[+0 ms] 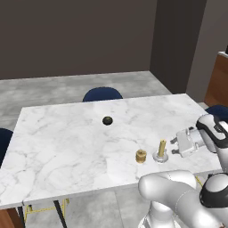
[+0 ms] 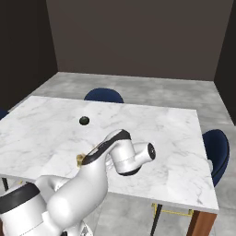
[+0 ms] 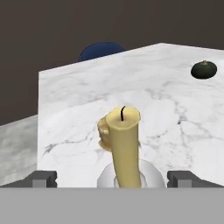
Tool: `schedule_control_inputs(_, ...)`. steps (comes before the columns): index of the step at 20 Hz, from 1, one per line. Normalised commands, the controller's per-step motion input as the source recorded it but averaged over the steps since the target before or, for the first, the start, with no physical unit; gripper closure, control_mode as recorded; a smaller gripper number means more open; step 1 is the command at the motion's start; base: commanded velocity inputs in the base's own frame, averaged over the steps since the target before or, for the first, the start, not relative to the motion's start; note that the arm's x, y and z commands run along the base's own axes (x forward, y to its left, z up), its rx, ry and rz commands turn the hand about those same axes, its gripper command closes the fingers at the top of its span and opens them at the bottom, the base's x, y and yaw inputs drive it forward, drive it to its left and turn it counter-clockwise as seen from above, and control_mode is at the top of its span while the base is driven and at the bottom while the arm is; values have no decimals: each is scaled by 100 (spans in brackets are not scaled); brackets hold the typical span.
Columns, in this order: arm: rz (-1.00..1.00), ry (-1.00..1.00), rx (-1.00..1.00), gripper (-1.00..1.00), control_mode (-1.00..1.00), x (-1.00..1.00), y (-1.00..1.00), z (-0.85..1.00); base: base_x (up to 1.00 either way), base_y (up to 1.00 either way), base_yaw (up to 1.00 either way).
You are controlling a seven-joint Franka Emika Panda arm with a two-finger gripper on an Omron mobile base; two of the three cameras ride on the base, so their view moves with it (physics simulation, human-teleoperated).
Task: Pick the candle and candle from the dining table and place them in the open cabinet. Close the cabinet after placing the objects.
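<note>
While jaws stand wide, stick candle (image 3: 124,148) hides most of spool candle (image 3: 103,133).

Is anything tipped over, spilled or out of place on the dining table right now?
Nothing stands out. The stick candle stands upright on its dish, the spool candle sits beside it, and the black lump rests farther back on the dining table.

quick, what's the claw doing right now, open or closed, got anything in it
Claw: open, holding nothing. Its fingertips stand short of the stick candle without closing on it.
</note>
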Motion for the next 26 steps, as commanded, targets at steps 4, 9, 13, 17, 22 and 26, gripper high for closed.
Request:
schedule_control_inputs(4, 0, 0, 0, -100, -100, 4, 21, 0, 0, 0, 0)
schedule_control_inputs(9, 0, 0, 1, -100, -100, 1, 16, 0, 0, 0, 0)
schedule_control_inputs(13, 0, 0, 0, -100, -100, 3, 10, 0, 0, 0, 0)
schedule_control_inputs(17, 0, 0, 0, -100, -100, 1, 3, 0, 0, 0, 0)
schedule_control_inputs(22, 0, 0, 0, -100, -100, 1, 0, 0, 0, 0, 0)
schedule_control_inputs(26, 0, 0, 0, -100, -100, 2, 0, 0, 0, 0, 0)
